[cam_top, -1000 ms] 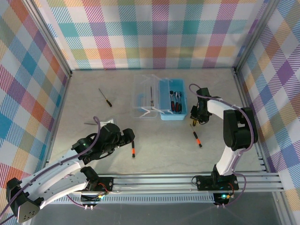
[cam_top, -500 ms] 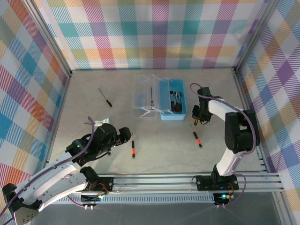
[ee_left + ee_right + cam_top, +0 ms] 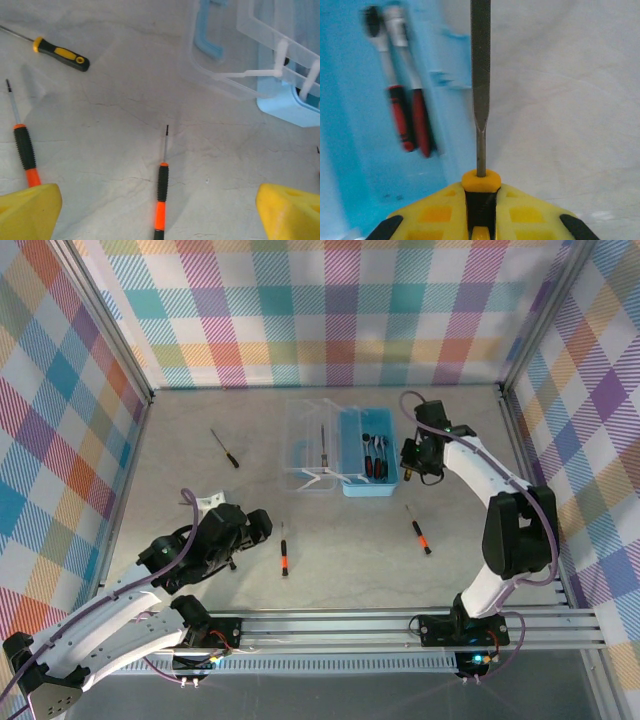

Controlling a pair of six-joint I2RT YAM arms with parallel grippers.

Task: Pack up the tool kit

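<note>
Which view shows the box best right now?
Top external: the whole box is in frame, lid lying open to its left, tools inside. Left wrist catches the lid's near edge and one blue corner; right wrist gives a blurred close-up of its floor with two red-handled tools.

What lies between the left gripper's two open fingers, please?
In the left wrist view, a black-and-orange screwdriver lies on the table between the left gripper's fingers, untouched.
</note>
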